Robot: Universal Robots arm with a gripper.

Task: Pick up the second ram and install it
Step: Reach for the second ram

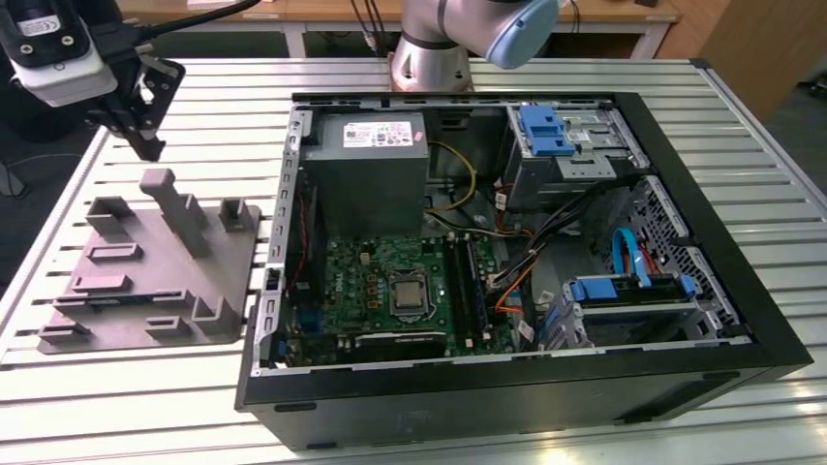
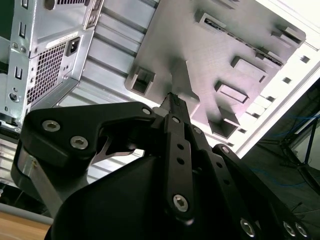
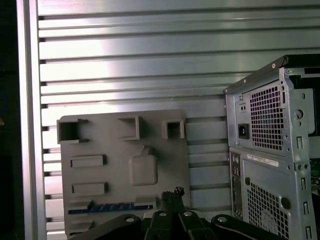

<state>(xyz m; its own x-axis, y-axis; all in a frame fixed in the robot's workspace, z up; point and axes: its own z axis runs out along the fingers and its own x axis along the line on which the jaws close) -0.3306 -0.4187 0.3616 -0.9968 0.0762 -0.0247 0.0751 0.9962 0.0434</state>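
The gripper (image 1: 151, 147) hangs above the far corner of the grey fixture (image 1: 227, 276), which lies on the slatted table (image 1: 142, 387) between the table's edge at the exterior view's left and the open computer case (image 1: 756, 334). Its jaws stand closed together with nothing between them. The second ram (image 3: 110, 207) sits on edge in a long slot near the fixture's near edge, well apart from the gripper. The main hazard, as I judge it, is a descent with the jaws closed: the tips would strike the stick's thin top edge instead of straddling it. The fixture's upright post (image 1: 181, 213) stands between gripper and slot and could be clipped. A grip off the stick's middle could let it tilt and jam on lifting.
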